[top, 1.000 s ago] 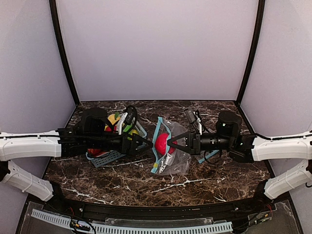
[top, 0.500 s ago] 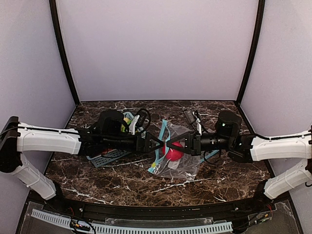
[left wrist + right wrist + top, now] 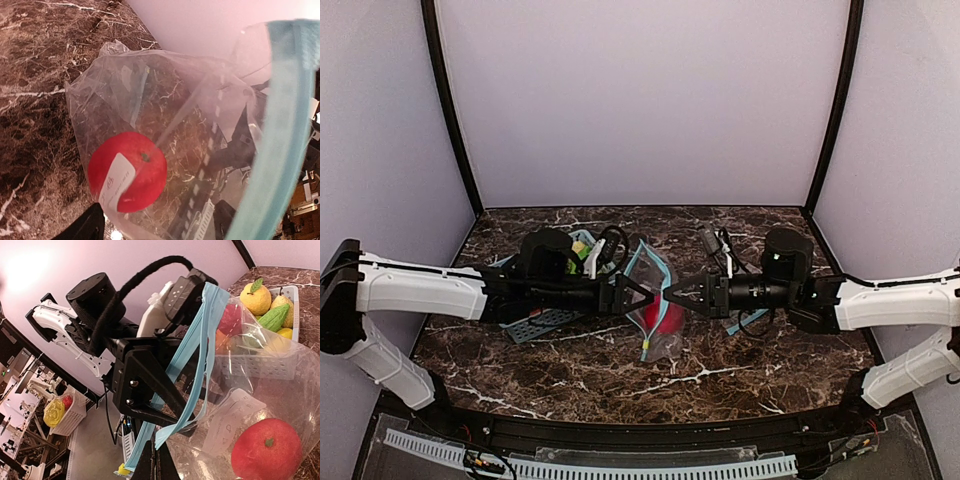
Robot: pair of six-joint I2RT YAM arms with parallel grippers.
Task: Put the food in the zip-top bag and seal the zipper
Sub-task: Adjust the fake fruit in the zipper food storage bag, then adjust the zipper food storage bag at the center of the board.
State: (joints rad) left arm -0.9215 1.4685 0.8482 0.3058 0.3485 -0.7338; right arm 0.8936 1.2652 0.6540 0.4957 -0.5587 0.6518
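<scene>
Right jaws pinch the zipper (image 3: 202,325); left jaws unclear, both pointing level at each other.

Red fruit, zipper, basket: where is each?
Red fruit (image 3: 142,172), left wrist view, bare red skin.
Zipper (image 3: 280,145), left wrist view, middle of strip.
Basket (image 3: 542,324), top view, near mesh corner.

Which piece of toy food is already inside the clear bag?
The red fruit lying at the bottom of the bag; the yellow fruit and green vegetable sit in the blue basket.
</scene>
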